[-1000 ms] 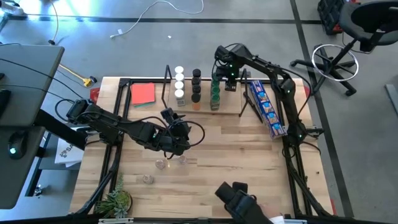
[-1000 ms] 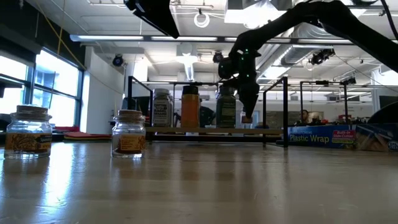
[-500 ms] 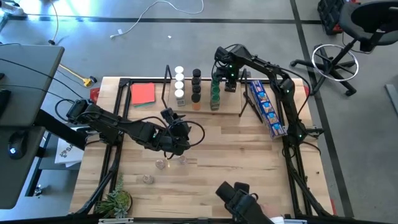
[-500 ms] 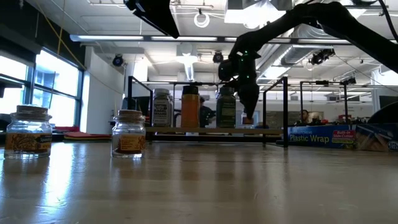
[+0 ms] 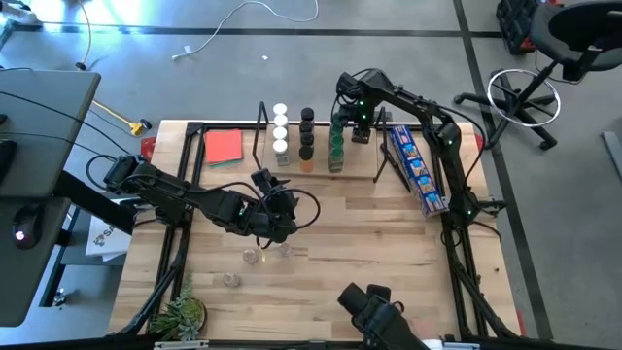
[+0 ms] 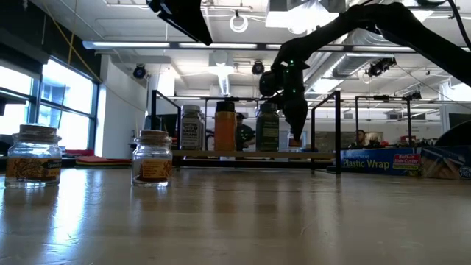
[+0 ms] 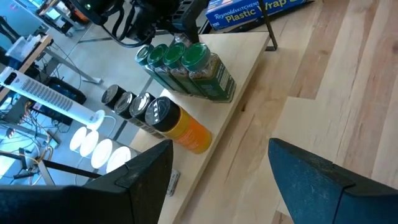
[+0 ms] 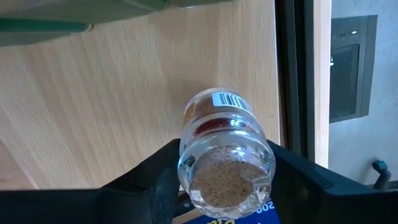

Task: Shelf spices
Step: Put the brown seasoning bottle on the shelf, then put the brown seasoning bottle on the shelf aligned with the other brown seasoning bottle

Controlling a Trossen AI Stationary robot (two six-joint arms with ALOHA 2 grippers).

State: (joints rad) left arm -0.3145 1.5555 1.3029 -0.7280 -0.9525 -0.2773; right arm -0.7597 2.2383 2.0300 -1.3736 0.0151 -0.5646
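Wooden shelf board (image 5: 321, 167) carried three jar rows; three clear jars (image 5: 255, 257) waited before it. Right gripper (image 8: 225, 180) flanked a cork-topped glass jar (image 8: 225, 155) on the shelf, grip uncertain; left gripper (image 7: 217, 180) was unclenched, empty.

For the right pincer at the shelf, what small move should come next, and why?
Probably lift the right pincer straight up and away. A cork-topped jar stands upright on the shelf board between its fingers, beside the green-lidded jars, and the jaws look parted, so the jar seems placed. Three loose jars wait near the open left pincer.
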